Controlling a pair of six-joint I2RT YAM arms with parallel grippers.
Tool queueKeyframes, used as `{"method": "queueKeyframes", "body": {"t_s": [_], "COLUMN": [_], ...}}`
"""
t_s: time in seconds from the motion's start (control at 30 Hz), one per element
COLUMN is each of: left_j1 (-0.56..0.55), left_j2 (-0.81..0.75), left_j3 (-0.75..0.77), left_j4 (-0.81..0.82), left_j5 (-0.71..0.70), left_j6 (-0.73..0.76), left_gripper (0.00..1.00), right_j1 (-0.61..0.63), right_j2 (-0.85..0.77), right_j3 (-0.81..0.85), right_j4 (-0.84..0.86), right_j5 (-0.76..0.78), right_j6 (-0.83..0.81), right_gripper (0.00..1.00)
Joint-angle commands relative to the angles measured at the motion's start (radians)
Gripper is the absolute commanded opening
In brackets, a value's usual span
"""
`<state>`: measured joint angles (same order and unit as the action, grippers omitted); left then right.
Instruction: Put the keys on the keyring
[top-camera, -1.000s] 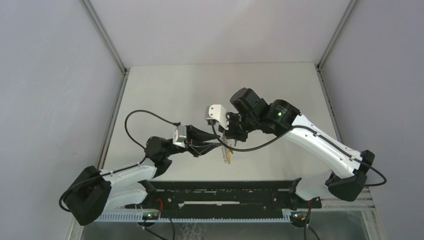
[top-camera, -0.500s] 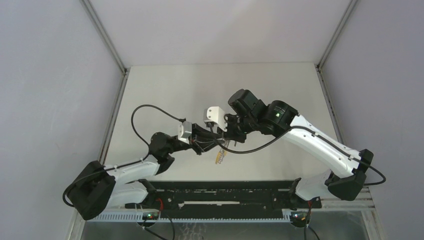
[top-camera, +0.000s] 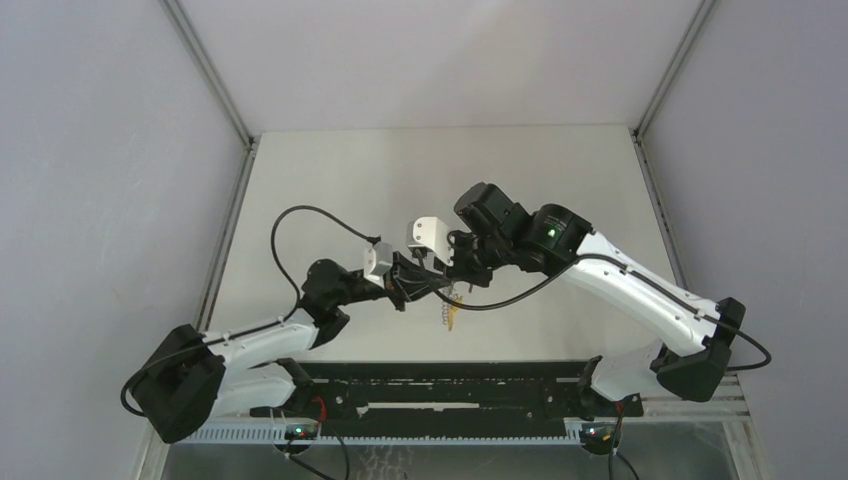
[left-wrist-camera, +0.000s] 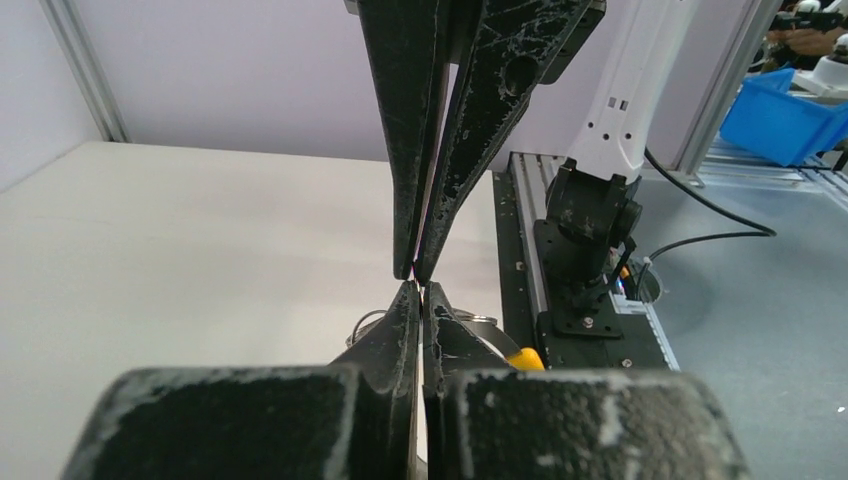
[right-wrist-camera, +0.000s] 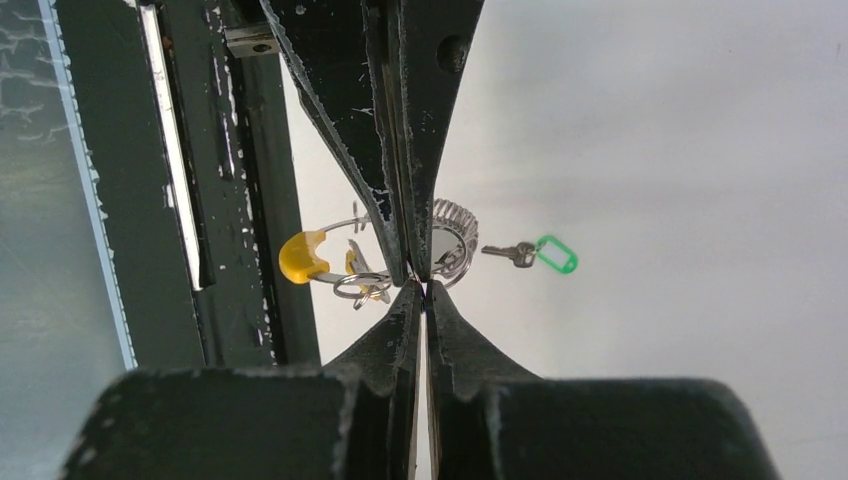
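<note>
Left claw now nearer and clenched, right claw clenched too; keyring half hidden, grip unclear.

Bright even light, soft shadows, near end of left gripper blurred

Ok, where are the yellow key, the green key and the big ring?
yellow key (right-wrist-camera: 302, 258): right wrist view, on its yellow plastic head.
green key (right-wrist-camera: 512, 253): right wrist view, on its grey metal part, beside the green head.
ring (right-wrist-camera: 458, 216): right wrist view, on its beaded rim.
</note>
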<state>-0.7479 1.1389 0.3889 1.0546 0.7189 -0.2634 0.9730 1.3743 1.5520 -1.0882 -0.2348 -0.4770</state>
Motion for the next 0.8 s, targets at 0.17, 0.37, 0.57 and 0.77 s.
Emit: {"method": "queueKeyframes", "body": {"t_s": [0.17,0.37,0.57,0.77], "left_j1": [-0.005,-0.005,-0.005,-0.005], "left_j2": [-0.088,-0.129,-0.129,-0.140], "left_j3": [0.017,-0.002,-0.051,-0.038], "left_j4": [-0.059,-0.044,0.113,0.067], "left_j5": [-0.108,-0.118,-0.046,0.023], "left_j6": [0.110,0.187,0.244,0.359], "left_gripper": [0.00,0.00,0.00,0.00], "right_j1": [0.004,-0.061,-0.124,-0.215], "right_j2": [-0.160,-0.344,-0.464,-0.520], "right_j3": [-0.101,-0.290,-0.497,-0.619], "right_j4": [0.197,0.421,0.653,0.802], "right_j5": [-0.019,-0.050,-0.060,-0.261], "right_j6": [0.005,0.075,0.117,0.111], "right_gripper": [0.13,0.33,0.34,0.33]}}
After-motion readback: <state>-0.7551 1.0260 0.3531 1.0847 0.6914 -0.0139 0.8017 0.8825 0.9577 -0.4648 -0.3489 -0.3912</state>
